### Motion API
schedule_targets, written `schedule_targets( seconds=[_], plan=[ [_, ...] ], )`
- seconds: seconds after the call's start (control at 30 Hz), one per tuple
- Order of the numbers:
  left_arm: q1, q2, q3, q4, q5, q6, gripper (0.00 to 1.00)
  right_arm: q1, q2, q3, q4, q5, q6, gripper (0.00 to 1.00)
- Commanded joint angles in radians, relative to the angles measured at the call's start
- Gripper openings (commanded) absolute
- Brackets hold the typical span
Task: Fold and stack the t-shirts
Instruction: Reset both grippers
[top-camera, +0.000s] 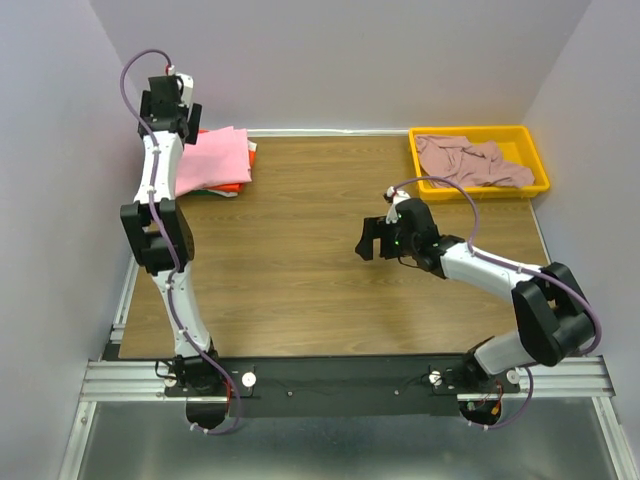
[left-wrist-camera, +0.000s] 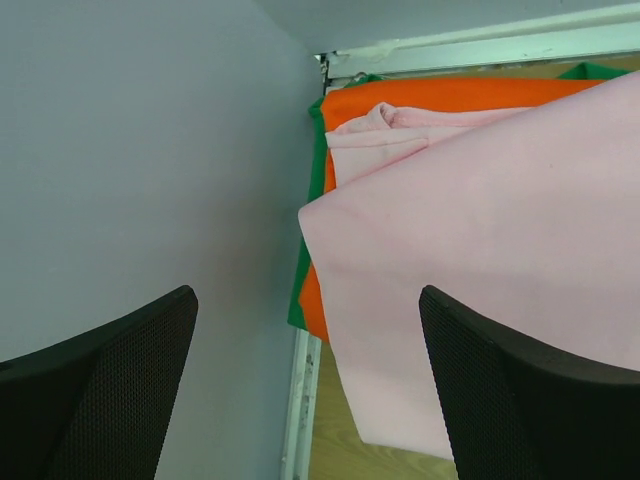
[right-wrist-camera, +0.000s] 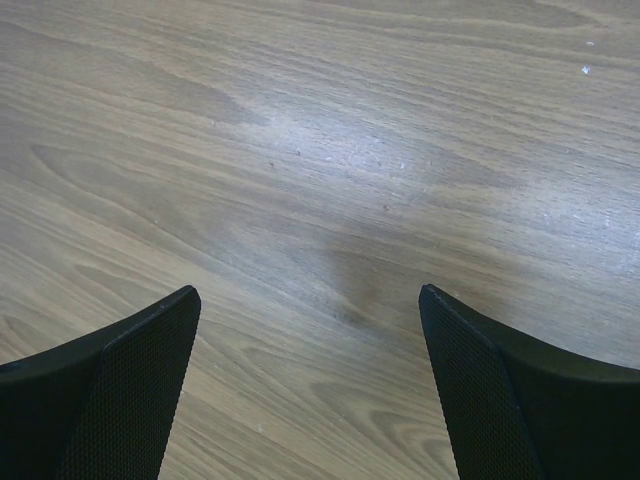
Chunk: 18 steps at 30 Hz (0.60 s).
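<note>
A folded light pink t-shirt (top-camera: 213, 160) lies on top of a stack at the table's far left corner, over an orange t-shirt (top-camera: 228, 187) and a green one whose edge shows in the left wrist view (left-wrist-camera: 303, 270). The pink shirt (left-wrist-camera: 500, 250) and the orange shirt (left-wrist-camera: 450, 95) fill most of the right half of that view. A crumpled dusty mauve t-shirt (top-camera: 470, 160) lies in the yellow tray (top-camera: 480, 188) at the far right. My left gripper (top-camera: 170, 108) is open and empty, raised above the stack's left edge. My right gripper (top-camera: 375, 238) is open and empty over bare wood at mid-table.
Grey walls close in the table on the left, back and right. The left wall (left-wrist-camera: 130, 170) stands right beside the stack. A metal rail (top-camera: 120, 300) runs along the table's left edge. The right wrist view shows only wood tabletop (right-wrist-camera: 320, 150).
</note>
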Motion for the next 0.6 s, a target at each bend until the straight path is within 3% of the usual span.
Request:
schedule_targets(
  seconds=[0.0,0.17,0.47,0.57],
  plan=[
    [-0.059,-0.196,-0.143,0.134,-0.076,-0.104,0.98,0.006,-0.039,-0.016,0.004,0.002,0.003,0.96],
    [-0.143,-0.425,-0.5,0.316,-0.085,-0.251,0.98,0.006,-0.083,-0.023,0.006,0.04,-0.009,0.96],
    [-0.441,-0.872,-1.203,0.74,-0.186,-0.495,0.98,0.006,-0.18,-0.047,0.015,0.161,-0.032,0.96],
    [-0.533,-0.995,-1.317,0.798,-0.198,-0.595,0.98,0.007,-0.21,-0.056,0.026,0.194,-0.034,0.96]
  ],
)
